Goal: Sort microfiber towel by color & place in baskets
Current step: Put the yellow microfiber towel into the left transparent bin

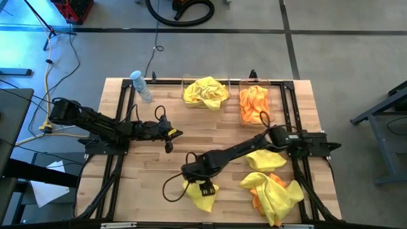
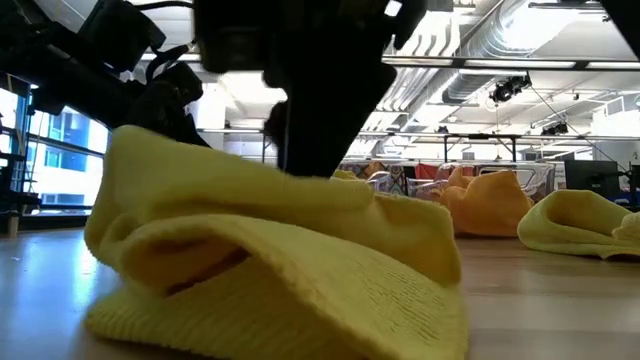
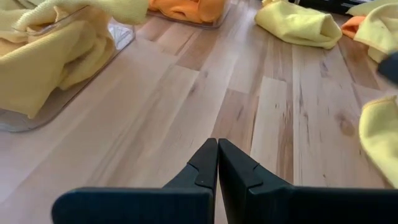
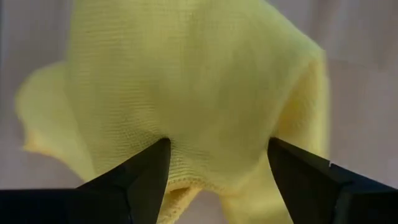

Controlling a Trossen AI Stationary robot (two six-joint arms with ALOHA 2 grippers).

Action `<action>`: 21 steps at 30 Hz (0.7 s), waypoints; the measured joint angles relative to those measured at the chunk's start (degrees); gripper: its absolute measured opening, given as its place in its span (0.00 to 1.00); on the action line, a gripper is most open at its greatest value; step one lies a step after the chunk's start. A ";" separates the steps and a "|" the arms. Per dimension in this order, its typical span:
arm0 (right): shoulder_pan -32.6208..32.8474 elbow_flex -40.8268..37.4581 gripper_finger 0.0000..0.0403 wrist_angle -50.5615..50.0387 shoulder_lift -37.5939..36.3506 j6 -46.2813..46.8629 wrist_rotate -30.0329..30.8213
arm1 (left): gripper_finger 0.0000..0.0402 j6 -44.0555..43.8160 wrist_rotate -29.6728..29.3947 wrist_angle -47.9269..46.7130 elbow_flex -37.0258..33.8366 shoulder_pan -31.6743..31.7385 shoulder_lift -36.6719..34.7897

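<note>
High view: right gripper (image 1: 205, 189) over a yellow towel (image 1: 202, 196), jaws apart astride its fold. Left gripper (image 1: 169, 140) mid-surface, jaws together, empty.

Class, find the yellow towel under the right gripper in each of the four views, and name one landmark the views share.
High: yellow towel, bottom centre.
Low: fills the foreground.
Left wrist: probably the yellow edge at right.
Right wrist: between the open fingers.
Landmark: right gripper.

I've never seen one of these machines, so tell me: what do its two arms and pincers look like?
Both arms are dark, slim and jointed, with black cables looping alongside. The left gripper ends in two matte black, wedge-shaped jaws; the right gripper has the same dark angular pair. The left arm shows a small yellow-orange marking near its wrist.
</note>
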 joint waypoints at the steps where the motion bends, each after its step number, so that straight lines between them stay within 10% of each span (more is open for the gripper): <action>1: -0.39 1.35 0.66 -0.47 1.28 -0.89 -2.24 | 0.00 0.00 0.01 -0.08 0.00 0.00 0.00; 6: -2.21 4.47 0.54 -1.26 5.37 -3.04 -10.50 | 0.00 0.01 0.00 -0.06 0.00 0.00 0.00; 13: -4.01 4.50 0.04 -7.90 3.06 -3.50 -8.31 | 0.00 -0.04 -0.02 -0.45 0.00 -0.83 0.00; 21: -7.25 4.54 0.03 -15.64 -7.98 -4.83 6.40 | 0.00 -0.07 -0.04 -0.40 0.00 -2.23 0.00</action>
